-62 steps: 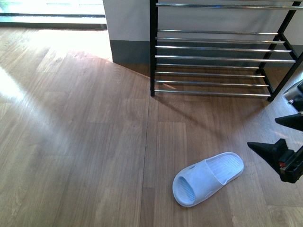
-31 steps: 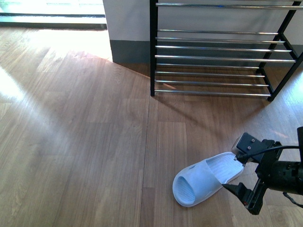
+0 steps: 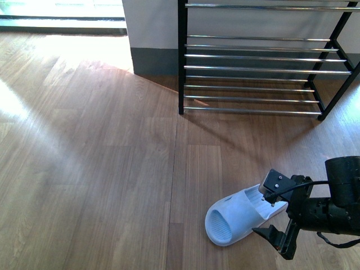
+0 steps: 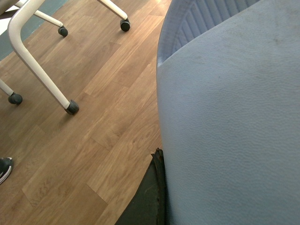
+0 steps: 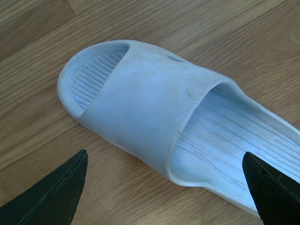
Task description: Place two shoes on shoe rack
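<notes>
No grey sneakers are in view; the shoes here are light blue slippers. One light blue slipper [image 3: 239, 216] lies on the wood floor in front of the shoe rack [image 3: 259, 56], toe to the near left. My right gripper [image 3: 263, 212] is open just above its heel half. In the right wrist view the slipper [image 5: 140, 112] lies between the spread fingertips of the gripper [image 5: 164, 158], which do not touch it. My left gripper is shut on a second light blue slipper [image 4: 234, 117], which fills the right half of the left wrist view. Only one black finger [image 4: 147, 201] shows against it.
The rack stands against a white wall with a grey baseboard [image 3: 154, 61], and its chrome rod shelves are bare. White chair legs on castors [image 4: 47, 79] and a dark shoe tip [image 4: 3, 168] show on the floor in the left wrist view.
My right arm has come in from the right edge and dropped low over the slipper's heel end, jaws still open. The slipper has not moved.
</notes>
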Robot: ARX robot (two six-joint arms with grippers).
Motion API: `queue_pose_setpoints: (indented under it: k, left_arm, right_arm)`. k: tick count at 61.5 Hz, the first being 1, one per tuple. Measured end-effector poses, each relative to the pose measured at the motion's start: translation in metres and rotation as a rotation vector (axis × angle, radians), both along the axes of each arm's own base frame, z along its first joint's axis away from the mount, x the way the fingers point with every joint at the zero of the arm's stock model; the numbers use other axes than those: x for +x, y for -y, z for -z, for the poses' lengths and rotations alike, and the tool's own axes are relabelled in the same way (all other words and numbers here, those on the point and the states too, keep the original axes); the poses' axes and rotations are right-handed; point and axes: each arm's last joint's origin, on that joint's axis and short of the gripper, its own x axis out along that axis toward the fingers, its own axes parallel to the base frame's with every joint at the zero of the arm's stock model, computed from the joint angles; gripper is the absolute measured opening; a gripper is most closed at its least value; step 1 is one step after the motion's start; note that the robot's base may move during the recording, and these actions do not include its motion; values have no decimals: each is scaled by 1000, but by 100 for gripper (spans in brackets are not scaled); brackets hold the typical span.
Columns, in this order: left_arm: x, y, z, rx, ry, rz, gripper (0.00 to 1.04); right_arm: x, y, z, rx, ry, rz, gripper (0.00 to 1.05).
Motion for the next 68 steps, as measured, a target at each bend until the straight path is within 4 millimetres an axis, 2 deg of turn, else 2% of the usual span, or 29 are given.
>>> queue_pose_setpoints:
  k: [8, 26, 33, 40, 50, 52, 53, 56, 62, 68]
  left_arm:
    - [0, 0, 0, 0, 0, 0, 2]
    - [0, 0, 0, 0, 0, 0, 2]
    - [0, 0, 0, 0, 0, 0, 2]
    - [0, 0, 0, 0, 0, 0, 2]
    - [0, 0, 0, 0, 0, 0, 2]
    - [0, 0, 0, 0, 0, 0, 2]
    - [0, 0, 0, 0, 0, 0, 2]
    - [0, 0, 0, 0, 0, 0, 2]
    - [0, 0, 0, 0, 0, 0, 2]
    - [0, 0, 0, 0, 0, 0, 2]
  right_arm:
    - [3, -4, 16, -11, -33, -7, 96]
    - [9, -15, 25, 15, -109, -30, 95]
    - [6, -20, 35, 16, -131, -35, 70]
    - [8, -22, 38, 17, -128, -31, 54]
    - [10, -27, 40, 32, -106, -3, 18]
    - [9, -28, 39, 39, -102, 4, 14]
    - [8, -28, 36, 53, -98, 15, 8]
    - [7, -29, 32, 56, -81, 25, 2]
    - [7, -29, 14, 63, -28, 50, 1]
    - [12, -28, -22, 78, 79, 69, 1]
